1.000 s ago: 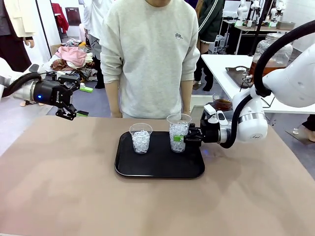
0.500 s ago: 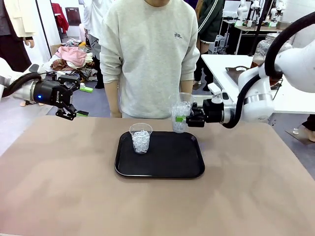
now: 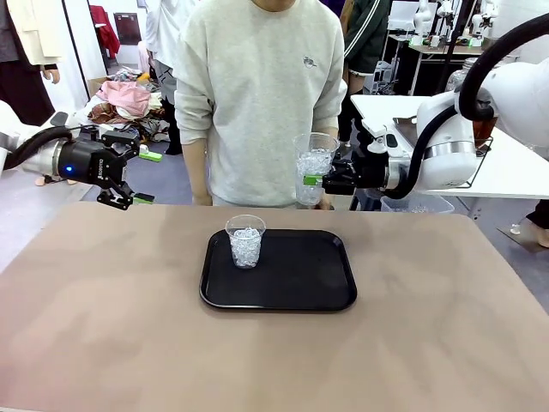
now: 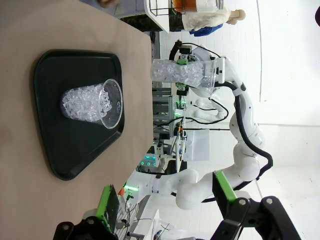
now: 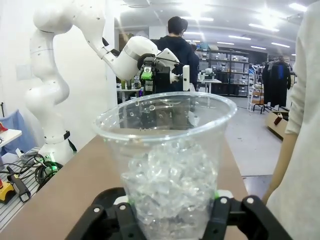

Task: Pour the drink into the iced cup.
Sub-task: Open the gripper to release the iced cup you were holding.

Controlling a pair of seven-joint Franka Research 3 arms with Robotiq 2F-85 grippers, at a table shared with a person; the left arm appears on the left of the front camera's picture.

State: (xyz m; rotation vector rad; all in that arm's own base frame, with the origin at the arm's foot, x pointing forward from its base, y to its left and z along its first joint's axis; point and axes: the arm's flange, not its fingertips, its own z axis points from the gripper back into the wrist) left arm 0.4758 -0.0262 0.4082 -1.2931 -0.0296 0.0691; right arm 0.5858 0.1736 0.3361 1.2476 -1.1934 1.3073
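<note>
– Where's the drink?
– The drink sits in a big clear jar on the side table at the far right, well apart from both cups. Your right gripper is clamped on the iced cup, which it holds upright in the air over the main table's far edge, just beside the person.
– Which step am I on?
– I'd say you're holding the cup out to the person, with nothing poured yet. Next the person takes hold of it and you open to let it go. Keep it level so no ice spills.
– And room?
– It's tight on the far side. The person's arm is close to the cup, and the side table's edge lies near your right arm. The near part of the main table is open. The second cup stands on the black tray, well below. Your left gripper hovers at the far left, jaws apart, holding nothing.
</note>
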